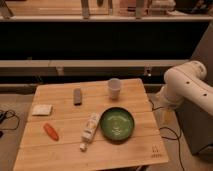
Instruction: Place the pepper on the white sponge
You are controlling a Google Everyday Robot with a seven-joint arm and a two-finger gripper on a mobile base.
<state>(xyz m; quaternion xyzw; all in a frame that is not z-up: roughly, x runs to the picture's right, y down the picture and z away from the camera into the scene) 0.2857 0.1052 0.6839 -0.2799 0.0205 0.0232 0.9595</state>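
Observation:
The orange-red pepper (50, 131) lies on the wooden table (65, 150) near its left front part. The flat white sponge (42, 110) lies on the table just behind the pepper, near the left edge, a short gap apart from it. Only the white arm (185, 85) shows, at the right edge beside the table. The gripper itself is not in view.
A dark grey block (77, 96) lies behind the middle. A white cup (114, 88) stands at the back. A green bowl (117, 123) sits right of centre. A white tube-like bottle (90, 129) lies beside the bowl. A dark counter runs behind the table.

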